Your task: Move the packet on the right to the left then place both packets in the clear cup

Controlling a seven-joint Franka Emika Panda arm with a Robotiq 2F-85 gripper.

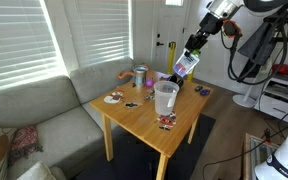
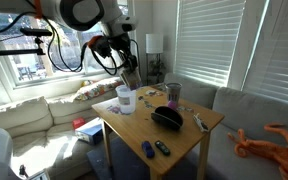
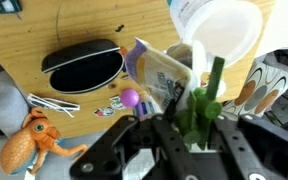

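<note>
Gripper (image 1: 189, 55) is closed on 1 packet (image 1: 184, 67), pinching its upper end. The pouch hangs clear of the table (image 1: 134, 122). Wrist view agrees: the packet (image 3: 162, 80) sits clamped between the jaws with no gap showing.

Key relation: in an exterior view the clear cup (image 1: 165, 97) sits at 7 o'clock from the packet, below and just beside it, not yet straight under it. In the wrist view the cup rim (image 3: 224, 30) is at 1 o'clock from the gripper, near, and the packet's free end stops short of the opening.

Packet long axis is tilted, running 1 to 7 o'clock in that exterior view. It lines up with the gripper's approach, lower end toward the cup.

My read: this is the drop-in step for this packet. It needs a short shift to centre over the rim, then a descent. Risk: the tilted pouch clips the rim and tips the cup.

2nd packet: can't place it, and the cup contents are too blurred to call.

Further out, the mug (image 1: 141, 77) is at 10 o'clock of the cup. The black oval object (image 3: 82, 68) is at 9 o'clock of the packet in the wrist view. Both are off the path.
</note>
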